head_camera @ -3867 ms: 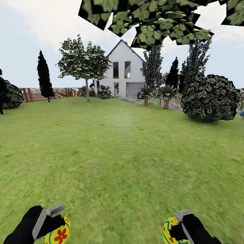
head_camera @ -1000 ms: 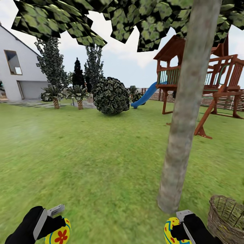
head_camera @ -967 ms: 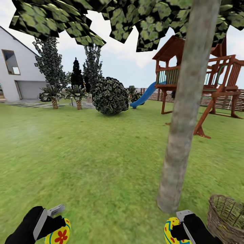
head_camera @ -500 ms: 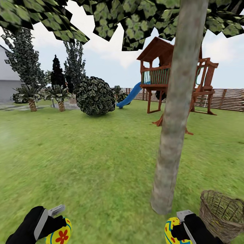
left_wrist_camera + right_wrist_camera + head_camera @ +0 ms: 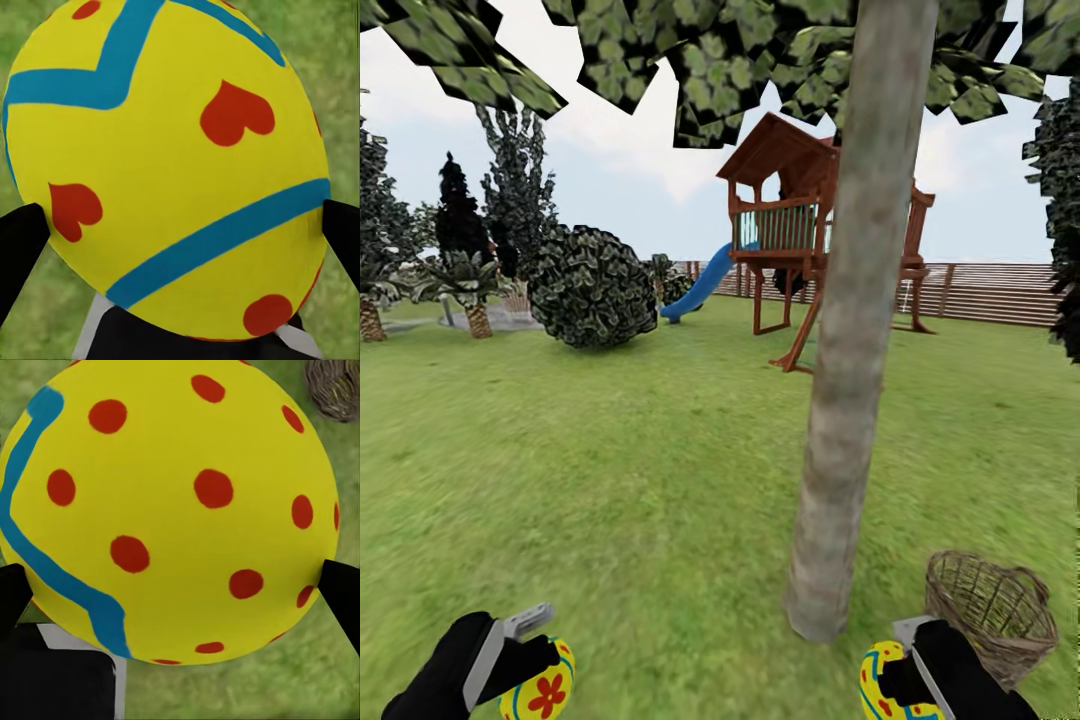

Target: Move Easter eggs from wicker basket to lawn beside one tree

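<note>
The tree (image 5: 855,330) rises from the lawn (image 5: 610,470) with a thick, mottled grey-brown trunk and flat green leaf clusters overhead. Just beside its foot, toward the robot's right, sits the wicker basket (image 5: 992,612), brown, woven and tilted on the grass; what it holds cannot be made out. Nearer the robot than the trunk, the right gripper (image 5: 905,680) is clamped on a yellow egg with red dots (image 5: 169,510) and a wavy blue line, a black finger pressing each flank. Well to the left of the trunk, the left gripper (image 5: 530,675) grips a yellow egg with red hearts (image 5: 169,169) and blue bands in the same way. Beyond the tree stand a wooden play tower (image 5: 800,240) with a blue slide (image 5: 700,288), a slatted fence (image 5: 990,292) and a round dark bush (image 5: 590,288).
</note>
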